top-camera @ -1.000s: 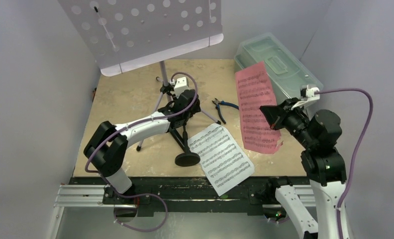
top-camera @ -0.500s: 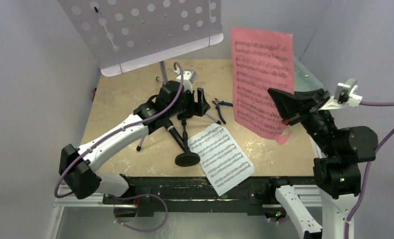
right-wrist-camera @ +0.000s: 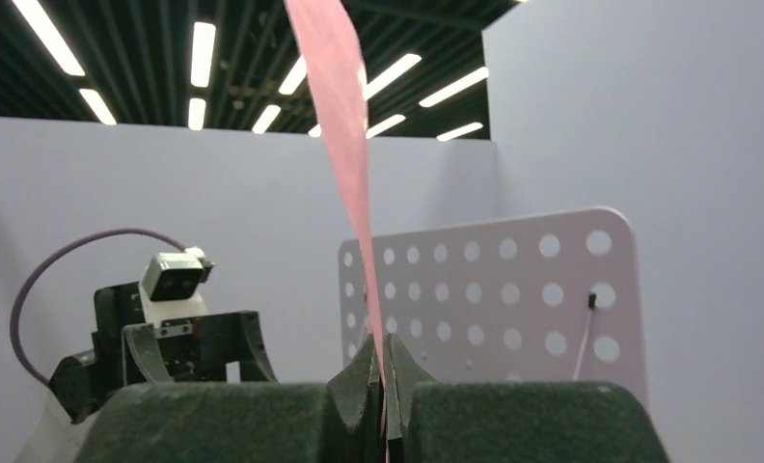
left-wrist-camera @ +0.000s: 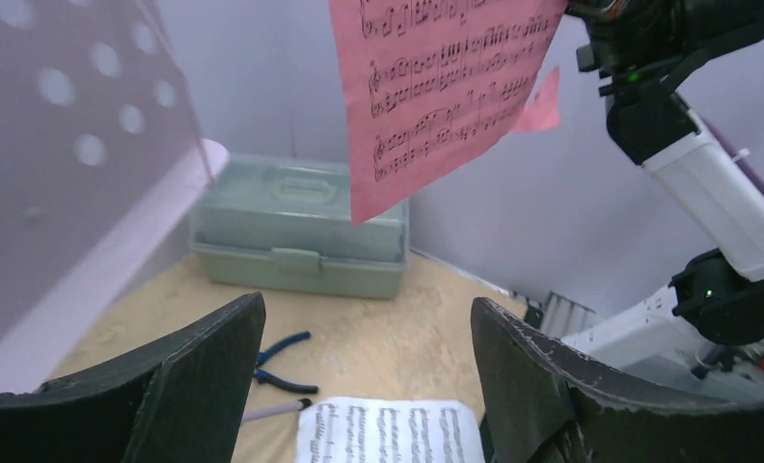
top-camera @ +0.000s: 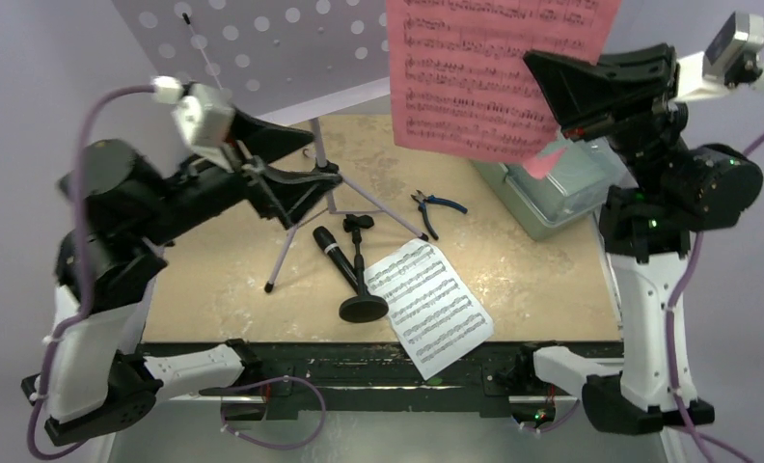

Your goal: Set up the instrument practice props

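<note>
The lavender music stand's hole-punched tray point(top-camera: 262, 58) stands at the back left on its tripod. My right gripper point(top-camera: 544, 92) is raised high and shut on the side edge of the pink music sheet point(top-camera: 494, 68), which hangs beside the tray. In the right wrist view the sheet point(right-wrist-camera: 344, 125) is edge-on between the shut jaws point(right-wrist-camera: 383, 386), with the tray point(right-wrist-camera: 494, 299) behind. My left gripper point(top-camera: 306, 169) is open and empty, raised near the stand's pole. The black microphone point(top-camera: 330, 253) lies on the table beside the round-based mic stand point(top-camera: 363, 309). The white music sheet point(top-camera: 426, 304) lies at the front.
Blue-handled pliers point(top-camera: 434, 207) lie mid-table, and show in the left wrist view point(left-wrist-camera: 277, 362). The clear lidded box point(top-camera: 552, 188) sits at the back right, under my right arm; it shows in the left wrist view point(left-wrist-camera: 301, 227). Grey walls close in on three sides.
My right gripper has lifted the pink sheet higher. My left gripper has risen up and back to the left, away from the mic stand, staying open.
</note>
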Robot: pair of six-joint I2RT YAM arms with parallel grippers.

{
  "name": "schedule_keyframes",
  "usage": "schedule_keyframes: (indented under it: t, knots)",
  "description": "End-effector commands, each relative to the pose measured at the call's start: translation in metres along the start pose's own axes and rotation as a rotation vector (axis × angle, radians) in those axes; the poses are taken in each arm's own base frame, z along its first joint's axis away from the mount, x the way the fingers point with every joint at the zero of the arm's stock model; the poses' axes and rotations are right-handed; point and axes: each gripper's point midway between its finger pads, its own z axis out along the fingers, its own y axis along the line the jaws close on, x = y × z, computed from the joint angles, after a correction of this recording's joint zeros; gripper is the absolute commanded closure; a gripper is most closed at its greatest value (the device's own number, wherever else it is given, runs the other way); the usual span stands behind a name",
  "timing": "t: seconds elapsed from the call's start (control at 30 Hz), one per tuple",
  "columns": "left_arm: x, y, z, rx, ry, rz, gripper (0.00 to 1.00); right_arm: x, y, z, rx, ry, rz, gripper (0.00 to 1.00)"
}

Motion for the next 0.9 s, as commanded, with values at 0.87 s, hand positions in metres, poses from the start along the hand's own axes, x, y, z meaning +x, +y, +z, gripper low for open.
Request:
schedule_keyframes:
  t: [0.87]
  knots:
    - [-0.043, 0.156, -0.089, -1.114, -0.169, -0.064, 0.38, 0.107, -0.029, 0.175, -0.086, -0.086, 0.254, 1.00]
